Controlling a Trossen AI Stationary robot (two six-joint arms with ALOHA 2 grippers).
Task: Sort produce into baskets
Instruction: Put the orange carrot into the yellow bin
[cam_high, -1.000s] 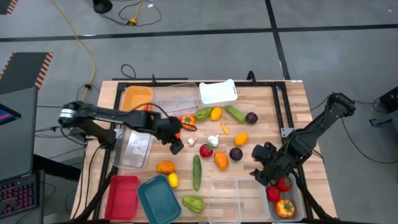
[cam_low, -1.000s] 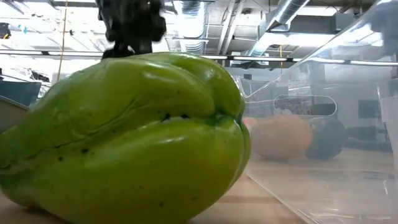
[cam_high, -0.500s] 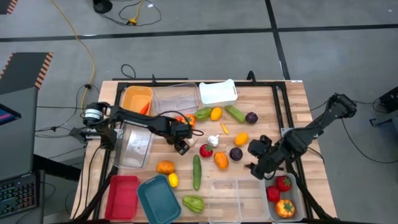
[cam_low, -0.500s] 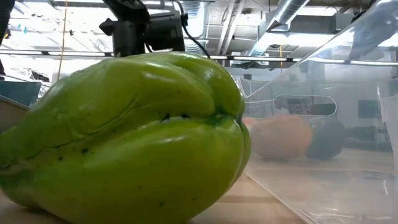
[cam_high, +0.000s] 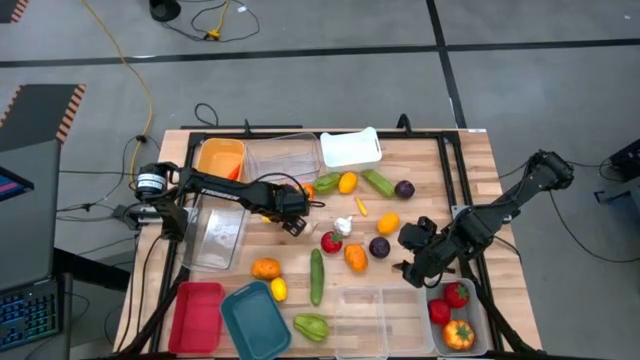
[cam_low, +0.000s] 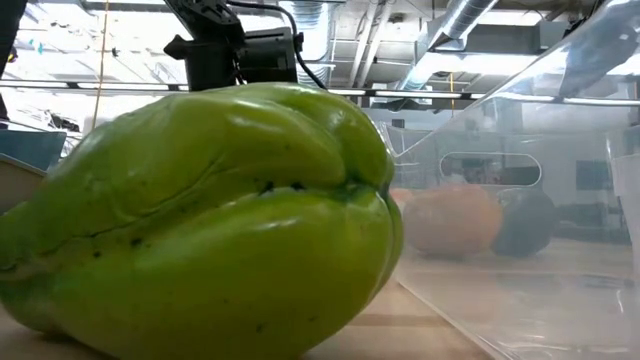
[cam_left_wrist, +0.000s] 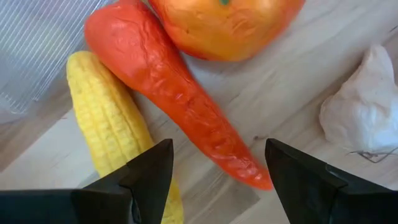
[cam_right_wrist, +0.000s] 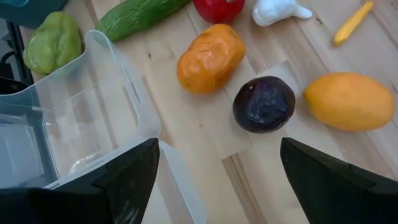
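Note:
In the left wrist view my left gripper (cam_left_wrist: 217, 149) is open and pointing down, low over a long red-orange chili (cam_left_wrist: 174, 87) and a yellow corn cob (cam_left_wrist: 112, 118) that lie side by side on the table. It touches neither. An orange bell pepper (cam_left_wrist: 224, 25) and white garlic (cam_left_wrist: 367, 106) lie beside them. In the high view this gripper (cam_high: 293, 222) is left of centre. My right gripper (cam_high: 408, 262) hangs open at the right, above a dark purple fruit (cam_right_wrist: 264, 102) and a lumpy orange fruit (cam_right_wrist: 210, 57). More produce is scattered across the middle of the table.
Orange (cam_high: 220, 158), clear (cam_high: 283, 158) and white (cam_high: 350, 148) baskets line the far edge. Red (cam_high: 197, 315), teal (cam_high: 255, 320) and clear (cam_high: 385, 315) ones line the near edge. A near-right basket (cam_high: 470, 345) holds red and orange peppers. A green chayote (cam_low: 200, 220) fills the low view.
My left gripper has come down toward the chili and corn and tipped more steeply downward, shifting a little toward the table's right. Its fingers stay open. No produce has moved.

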